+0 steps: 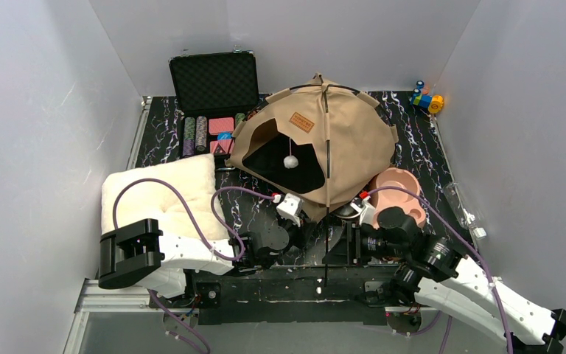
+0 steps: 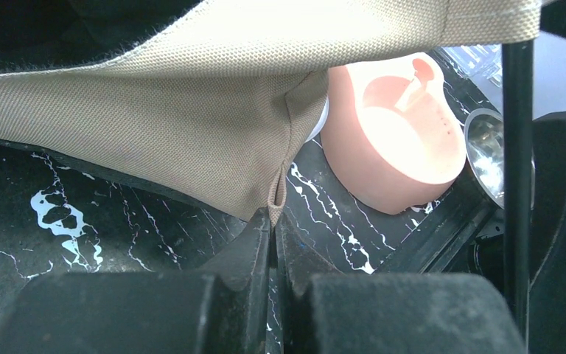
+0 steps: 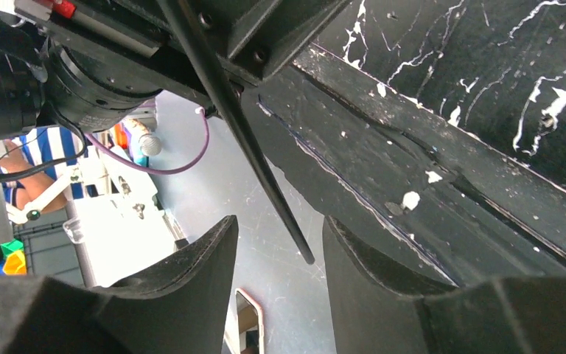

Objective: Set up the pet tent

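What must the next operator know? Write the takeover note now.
Left gripper: shut on the near corner hem of the pet tent.
Right gripper: open, jaws either side of the free end of a black pole, not gripping it.
Tent: mid-table, canvas partly domed, doorway toward the cushion; pink bowl at its right hem.
Done: poles already run across the canvas.
Left: probably seat that loose pole end at the held corner, then stand the tent up fully.
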Available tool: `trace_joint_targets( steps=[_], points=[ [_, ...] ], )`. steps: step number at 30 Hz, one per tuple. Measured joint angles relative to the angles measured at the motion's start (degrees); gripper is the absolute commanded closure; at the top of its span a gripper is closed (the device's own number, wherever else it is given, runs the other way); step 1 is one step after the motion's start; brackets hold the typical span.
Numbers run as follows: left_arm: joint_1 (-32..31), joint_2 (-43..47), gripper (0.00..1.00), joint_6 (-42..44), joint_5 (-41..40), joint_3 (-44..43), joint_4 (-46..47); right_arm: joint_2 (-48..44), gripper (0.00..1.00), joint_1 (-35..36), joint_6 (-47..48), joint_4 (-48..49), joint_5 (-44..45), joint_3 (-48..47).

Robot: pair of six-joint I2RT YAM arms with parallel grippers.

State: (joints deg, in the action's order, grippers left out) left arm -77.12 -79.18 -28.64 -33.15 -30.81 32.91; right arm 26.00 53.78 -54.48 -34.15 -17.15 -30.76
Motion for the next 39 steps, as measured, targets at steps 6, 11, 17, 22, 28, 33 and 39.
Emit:
trace_joint_targets(
  steps=[6,11,17,22,28,33,39],
  points=[
    [0.0,0.0,1.0,0.0,-0.1,0.0,0.0,2.6,0.54,1.8,-1.3,4.4,-0.6,2.4],
    [0.0,0.4,1.0,0.0,-0.1,0.0,0.0,2.9,0.72,3.6,-2.3,5.6,-0.4,3.2],
    [0.0,0.7,1.0,0.1,-0.4,0.5,0.3,3.7,0.99,4.9,-2.2,7.9,-0.2,4.4],
    [0.0,0.7,1.0,2.2,0.5,2.8,3.3,5.3,0.99,5.2,-0.1,7.3,3.8,1.4],
    [0.1,2.3,1.0,8.3,4.4,9.1,14.1,9.7,0.99,5.5,4.3,6.1,14.0,-7.8],
    [-0.6,2.7,1.0,14.1,5.0,10.9,17.1,15.0,0.99,5.6,8.5,8.4,23.6,-10.4],
    [-3.1,1.1,1.0,20.1,0.8,11.5,19.2,20.1,0.99,5.0,12.3,12.3,30.1,-10.5]
  ],
)
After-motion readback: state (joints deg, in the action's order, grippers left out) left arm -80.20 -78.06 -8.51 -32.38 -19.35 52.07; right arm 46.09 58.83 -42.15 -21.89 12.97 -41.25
